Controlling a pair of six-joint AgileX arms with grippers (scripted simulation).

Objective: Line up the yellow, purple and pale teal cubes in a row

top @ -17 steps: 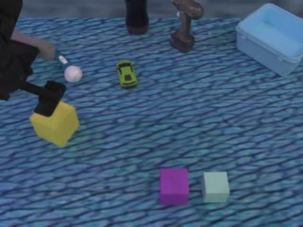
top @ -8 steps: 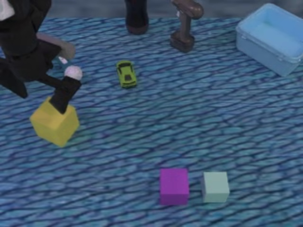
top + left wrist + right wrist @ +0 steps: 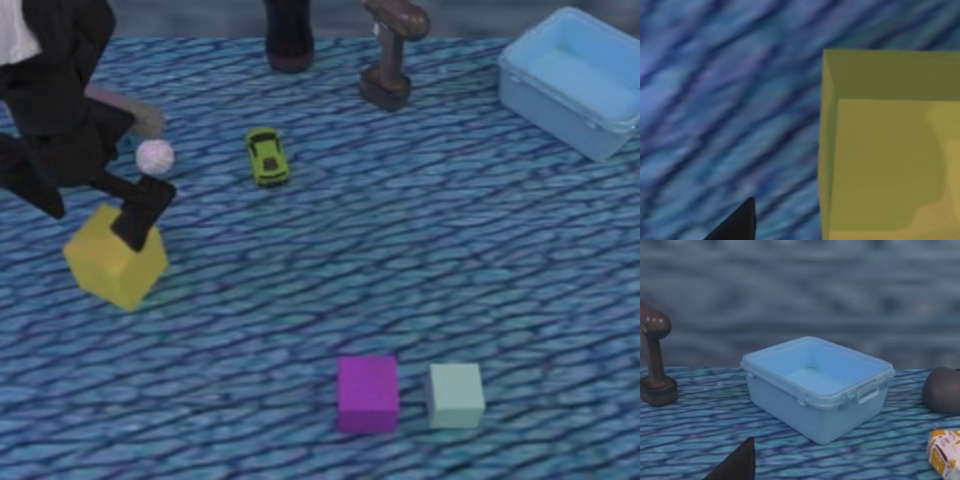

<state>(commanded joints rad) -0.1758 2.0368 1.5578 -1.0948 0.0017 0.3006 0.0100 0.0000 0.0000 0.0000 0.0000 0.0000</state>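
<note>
**Left pincer above the yellow cube; two cubes already side by side**

A light blue box point(image 3: 575, 80) is seen at the far right corner of the bench point(image 3: 420, 250), lidless and with nothing visible inside; its hollow interior is shown more plainly in the right wrist view point(image 3: 817, 387).

From above, the left pincer point(image 3: 120, 215) is placed over the far edge of the yellow cube point(image 3: 115, 258), which sits at the left of the bench, turned at an angle. One dark finger point(image 3: 140, 210) is seen against the cube's top; whether the fingers are spread or pressed together cannot be told. In the left wrist view the cube point(image 3: 890, 150) fills the right side of the frame, with one fingertip point(image 3: 737, 225) beside it and apart from it.

The purple cube point(image 3: 367, 393) and the pale teal cube point(image 3: 456, 395) are set just beside each other near the front edge, well apart from the yellow one.

A green toy car point(image 3: 267, 156) and a white ball point(image 3: 154, 156) lie farther back. The right pincer is shown in no view beyond one fingertip point(image 3: 737, 465).
</note>
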